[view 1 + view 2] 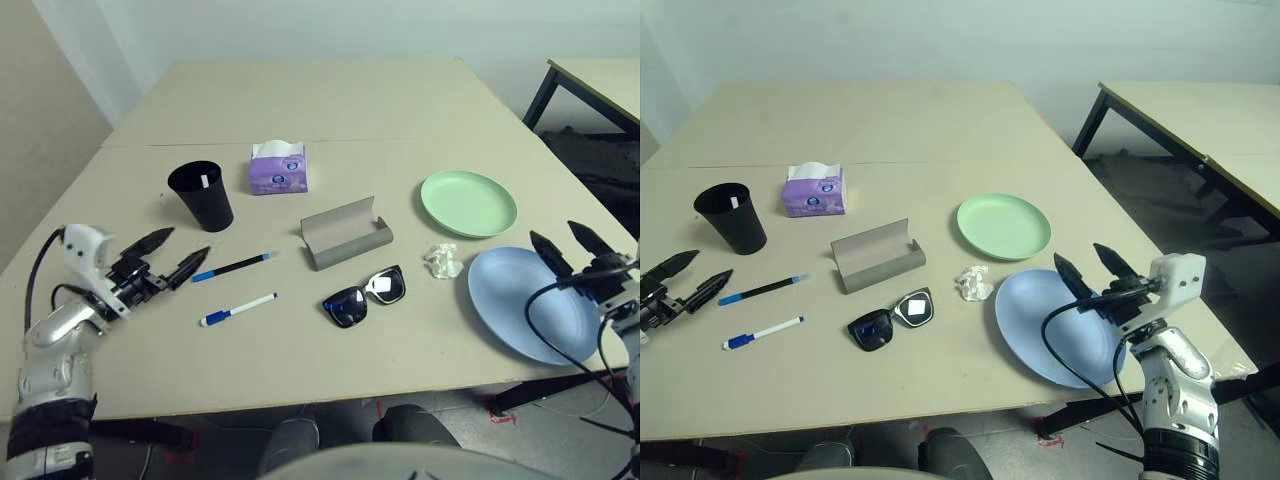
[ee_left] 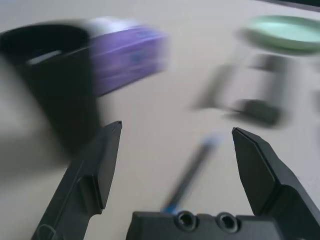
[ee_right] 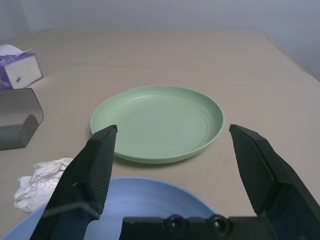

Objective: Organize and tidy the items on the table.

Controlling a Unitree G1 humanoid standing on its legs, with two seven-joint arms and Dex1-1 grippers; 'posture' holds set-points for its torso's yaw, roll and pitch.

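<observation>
On the pale table (image 1: 330, 110) lie a black pen (image 1: 233, 267) and a white pen (image 1: 238, 309), both blue-capped, just right of my open left gripper (image 1: 168, 254). A black cup (image 1: 202, 194) stands behind them. The grey glasses case (image 1: 345, 234) lies open at the centre, with black sunglasses (image 1: 365, 296) in front of it. A white tissue wad (image 1: 443, 260) sits between the green plate (image 1: 468, 203) and the blue plate (image 1: 527, 300). My right gripper (image 1: 1094, 270) hovers open over the blue plate's right side.
A purple tissue box (image 1: 278, 168) stands behind the case, right of the cup. A black-legged table (image 1: 1200, 130) stands off to the right. A black cable (image 1: 1080, 345) loops from my right wrist over the blue plate.
</observation>
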